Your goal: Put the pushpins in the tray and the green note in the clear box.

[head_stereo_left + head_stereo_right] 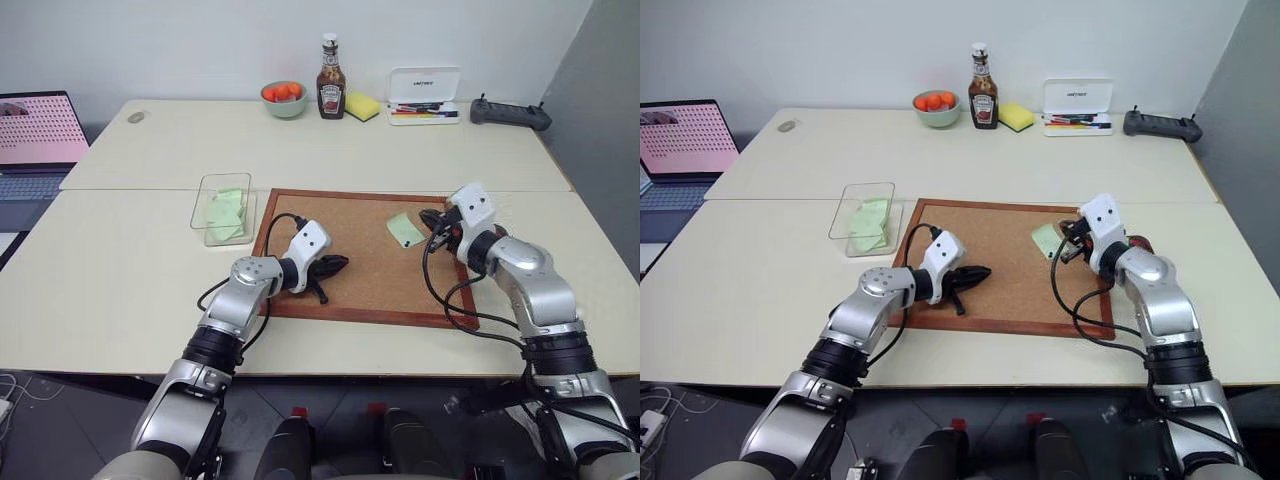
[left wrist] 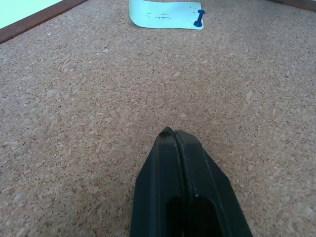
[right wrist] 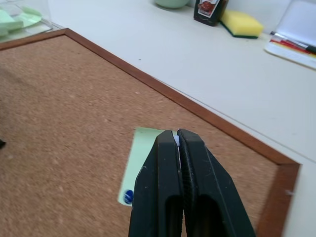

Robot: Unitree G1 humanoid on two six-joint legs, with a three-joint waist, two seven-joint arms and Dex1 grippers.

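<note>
The right gripper (image 3: 177,136), closed on a small pushpin, is held above the green note (image 1: 405,229), pinned by a second pushpin (image 2: 198,18); the left gripper (image 2: 174,132) is shut, empty.

A wood-framed corkboard (image 1: 365,255) lies at the near middle of the pale worktop (image 1: 120,270). On its right part sits the pale-green square paper note (image 1: 405,230), a blue pushpin (image 2: 198,18) standing at one corner. The clear plastic rectangular box (image 1: 224,208) rests just off the board's left edge, with green slips inside. The left tool (image 1: 335,266) lies on the board's left half; the right tool (image 1: 436,225) hangs over the note's right side. Along the far edge stand a bowl of oranges (image 1: 284,98), a ketchup bottle (image 1: 331,79), a yellow sponge (image 1: 362,105) and an open white pen case (image 1: 425,97). A laptop (image 1: 35,140) sits far left.
</note>
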